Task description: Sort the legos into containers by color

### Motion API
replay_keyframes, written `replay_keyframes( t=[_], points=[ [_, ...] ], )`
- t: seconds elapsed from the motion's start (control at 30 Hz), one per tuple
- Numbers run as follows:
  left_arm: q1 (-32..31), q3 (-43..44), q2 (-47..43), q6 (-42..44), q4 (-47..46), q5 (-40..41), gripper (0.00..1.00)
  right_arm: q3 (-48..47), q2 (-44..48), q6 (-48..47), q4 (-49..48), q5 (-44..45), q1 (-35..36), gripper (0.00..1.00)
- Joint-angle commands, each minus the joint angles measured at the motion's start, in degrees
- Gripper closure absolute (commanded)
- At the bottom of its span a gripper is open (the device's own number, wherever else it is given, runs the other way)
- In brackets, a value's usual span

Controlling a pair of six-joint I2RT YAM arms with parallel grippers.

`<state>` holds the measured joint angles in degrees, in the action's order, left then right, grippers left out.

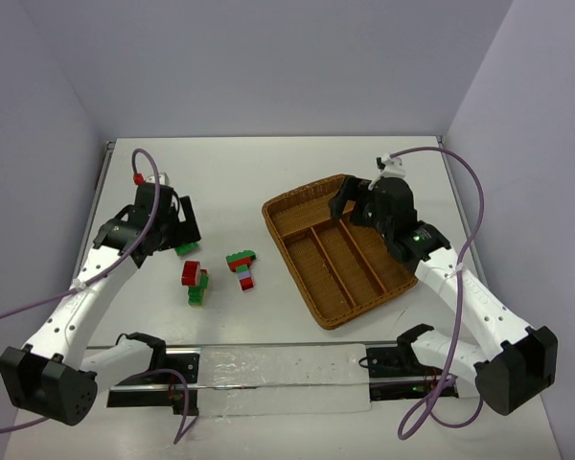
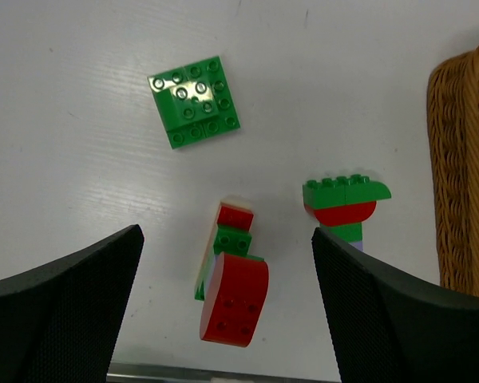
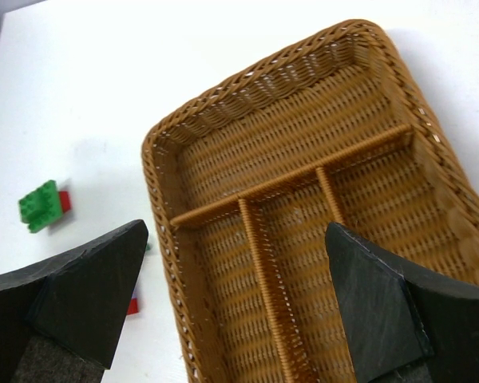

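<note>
A flat green brick (image 1: 186, 249) lies on the white table just in front of my left gripper (image 1: 178, 228); it also shows in the left wrist view (image 2: 195, 100). A red and green clump (image 1: 195, 282) lies nearer, seen between the open fingers in the left wrist view (image 2: 231, 275). A second clump of green, red and pale purple (image 1: 241, 267) lies to its right (image 2: 345, 206). My left gripper (image 2: 226, 263) is open and empty above the table. My right gripper (image 1: 350, 206) is open and empty over the far part of the wicker tray (image 1: 337, 305), above the divider junction (image 3: 243, 201).
The tray's compartments show no bricks in the right wrist view (image 3: 156, 171). The tray's woven edge (image 2: 463, 175) stands right of the second clump. A green and red brick (image 3: 41, 206) shows left of the tray. A metal rail (image 1: 268, 369) runs along the near edge.
</note>
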<state>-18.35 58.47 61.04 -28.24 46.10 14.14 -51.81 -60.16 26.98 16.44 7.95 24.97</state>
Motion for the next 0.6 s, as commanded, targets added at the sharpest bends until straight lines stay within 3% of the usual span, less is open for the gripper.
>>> replay_keyframes(
  t=[0.0, 0.27, 0.57],
  points=[
    [-3.3, 3.6, 2.6, -3.3, 6.7, 0.9, 0.07, -1.7, -1.2, 1.9, -4.4, -1.5, 0.3, 0.0],
    [-6.3, -0.4, 1.0, -9.4, 10.4, 1.6, 0.1, -2.6, -1.5, 2.5, -3.7, -1.3, 0.6, 0.0],
    [-9.7, -3.0, 3.0, -13.2, 8.8, 1.3, 0.25, -2.7, -1.7, 2.8, -3.4, -1.6, 0.7, 0.0]
  ],
)
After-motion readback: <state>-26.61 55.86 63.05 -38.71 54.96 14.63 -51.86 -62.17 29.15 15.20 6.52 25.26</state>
